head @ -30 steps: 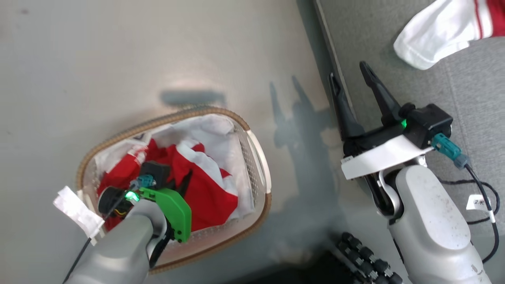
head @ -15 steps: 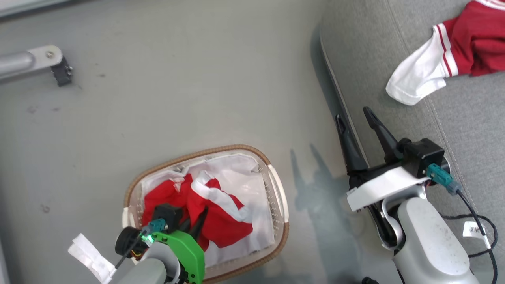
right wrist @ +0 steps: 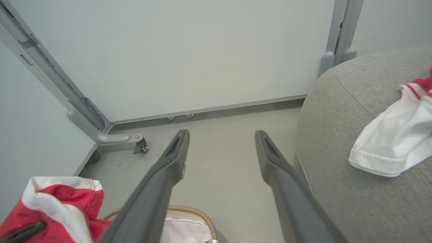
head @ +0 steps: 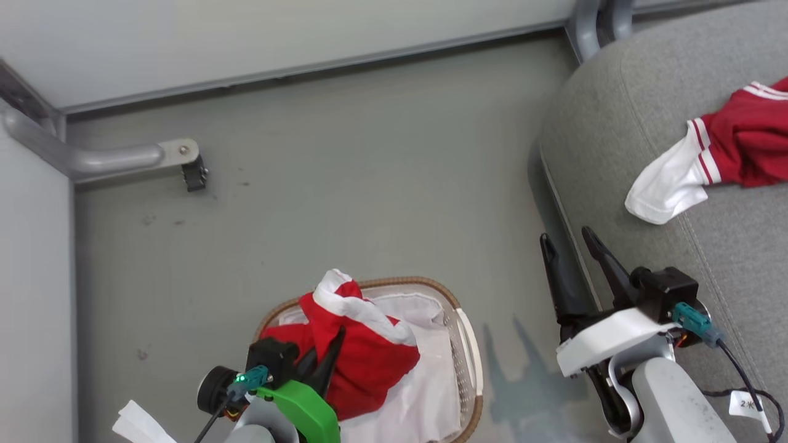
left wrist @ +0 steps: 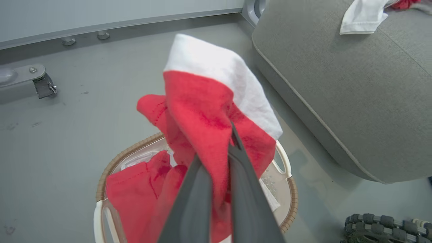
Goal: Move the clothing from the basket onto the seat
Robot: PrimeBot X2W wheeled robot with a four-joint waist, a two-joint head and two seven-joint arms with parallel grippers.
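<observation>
Gripping crumpled red clothing (left wrist: pixel 202 101) over oval basket (left wrist: pixel 129 152).

1. The left gripper (head: pixel 325 346) is pressing its two dark fingers together on a fold of the clothing (head: pixel 369 360), which is bunching up around the fingertips.
2. The left wrist's green bracket (head: pixel 305 415) is sitting directly behind those fingers.
3. The right gripper (head: pixel 566 235) is standing with its two long fingers spread wide apart.
4. The pale right forearm (head: pixel 671 400) is extending straight back behind that gripper.

The clothing (head: pixel 369 363) is red with white bands, the basket (head: pixel 470 347) cream, the seat (head: pixel 615 154) grey.
</observation>
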